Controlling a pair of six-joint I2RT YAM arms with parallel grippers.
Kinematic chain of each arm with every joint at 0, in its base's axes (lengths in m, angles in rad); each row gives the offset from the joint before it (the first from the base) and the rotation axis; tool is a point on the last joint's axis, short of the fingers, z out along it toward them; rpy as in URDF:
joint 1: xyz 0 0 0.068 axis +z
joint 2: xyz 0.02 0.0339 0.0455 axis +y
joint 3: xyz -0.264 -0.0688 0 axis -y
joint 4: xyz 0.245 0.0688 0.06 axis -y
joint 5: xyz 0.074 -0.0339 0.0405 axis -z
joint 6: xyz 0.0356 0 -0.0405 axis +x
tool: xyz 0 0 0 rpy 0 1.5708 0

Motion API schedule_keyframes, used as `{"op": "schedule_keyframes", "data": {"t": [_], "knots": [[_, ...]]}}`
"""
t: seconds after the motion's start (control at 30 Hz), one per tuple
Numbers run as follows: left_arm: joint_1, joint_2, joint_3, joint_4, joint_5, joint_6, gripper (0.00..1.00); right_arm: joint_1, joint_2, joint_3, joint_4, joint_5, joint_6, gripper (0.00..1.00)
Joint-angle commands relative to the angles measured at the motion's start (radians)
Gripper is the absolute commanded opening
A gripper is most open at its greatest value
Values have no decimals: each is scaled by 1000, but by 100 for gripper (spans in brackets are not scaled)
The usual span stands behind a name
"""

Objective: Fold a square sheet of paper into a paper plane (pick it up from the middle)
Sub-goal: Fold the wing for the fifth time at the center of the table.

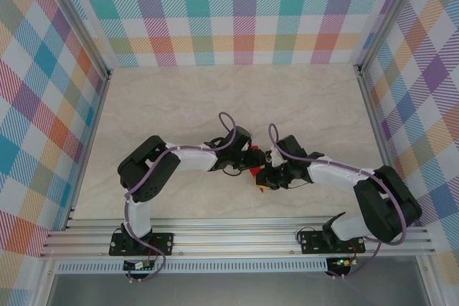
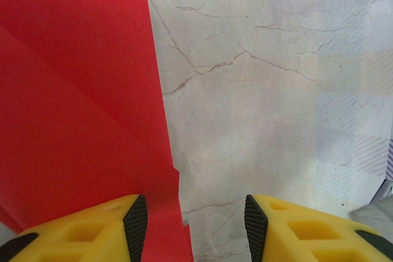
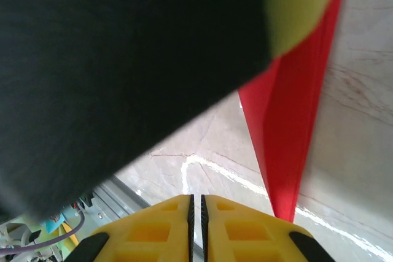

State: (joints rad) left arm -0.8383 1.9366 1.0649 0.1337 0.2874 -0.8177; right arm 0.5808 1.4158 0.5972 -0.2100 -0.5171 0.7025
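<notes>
Seen from my remote station, both arms reach in over the middle of the pale, marble-patterned tabletop [image 1: 179,98]. Their wrists come close together above the red paper plane [image 1: 253,173], a narrow folded dart of thin sheet paper. It lies flat on the surface between them, nearer the aluminium rail [image 1: 237,238] than the checked far wall [image 1: 244,12].

On the left wrist camera, the left gripper [image 2: 190,225] has its yellow fingers with black ribbed pads partly spread and grips nothing. One finger [image 2: 80,234] sits over the red sheet's edge and the other over bare tabletop. I cannot tell whether the first presses on the paper. A diagonal crease runs across the red surface.

On the right wrist camera, the right gripper [image 3: 196,219] has its yellow fingers drawn together to a hairline slit, with nothing between them. The plane's sharp tip ends just beside them, to their right. A dark blurred mass [image 3: 110,59] hangs close to that lens; I cannot say what it is.
</notes>
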Motion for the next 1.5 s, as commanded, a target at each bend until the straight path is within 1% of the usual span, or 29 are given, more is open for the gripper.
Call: {"op": "schedule_keyframes", "data": {"t": [0.0,0.1,0.2,0.43,0.8,0.93,1.03,1.13,1.2,1.3,1.47], "knots": [[-12,29,14,-54,6,11,49,10,45,23,-13,25,4,13],[-12,28,13,-58,3,13,49,8,56,12,-52,77,-13,13],[-12,27,9,-58,3,14,49,2,64,-4,-69,102,-21,12],[-12,31,9,-56,4,15,48,-14,58,-47,-62,111,-21,12],[-12,36,12,-56,6,14,48,-54,83,-140,-24,76,-20,9],[-12,37,13,-57,2,14,48,-56,46,-159,-13,11,-33,8],[-12,38,18,-58,1,14,48,-56,16,-170,-39,1,-53,8],[-12,41,20,-53,4,10,48,-55,28,-180,-44,-11,-54,8],[-12,42,20,-50,6,10,48,-56,30,-167,-83,21,-44,6],[-12,37,17,-49,4,8,48,-56,-12,-161,-116,55,-28,6],[-12,38,15,-45,10,8,48,-56,-110,-128,-105,36,-12,7]]}}
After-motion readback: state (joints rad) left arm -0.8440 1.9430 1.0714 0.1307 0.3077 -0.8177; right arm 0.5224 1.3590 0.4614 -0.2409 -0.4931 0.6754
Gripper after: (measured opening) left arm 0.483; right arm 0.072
